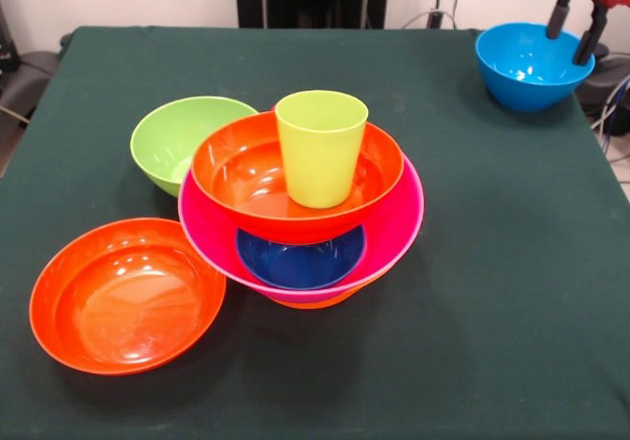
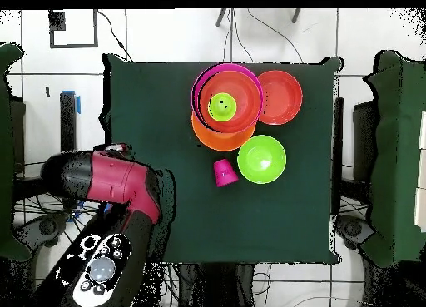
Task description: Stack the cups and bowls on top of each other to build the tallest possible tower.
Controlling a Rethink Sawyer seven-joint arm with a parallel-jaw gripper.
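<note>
The tool (image 1: 576,25) is seen at the table (image 1: 492,263) corner, spread, its two fingers above the light blue bowl (image 1: 524,66) without visibly pinching it. The tower (image 1: 303,209), topped by an upright lime green cup (image 1: 320,147) with mouth upward and long axis vertical, is placed well apart, across the table toward its centre.

the table holds seven bowls: a big pink bowl (image 1: 394,225), a big orange bowl (image 2: 218,136) beneath it, two shallow red-orange bowls (image 1: 126,295) (image 1: 246,172), a green bowl (image 1: 169,137), a light blue bowl (image 1: 525,64), a small dark blue bowl (image 1: 300,261). two cups show: a lime green cup (image 1: 321,148), a red-pink cup (image 2: 225,172).
</note>
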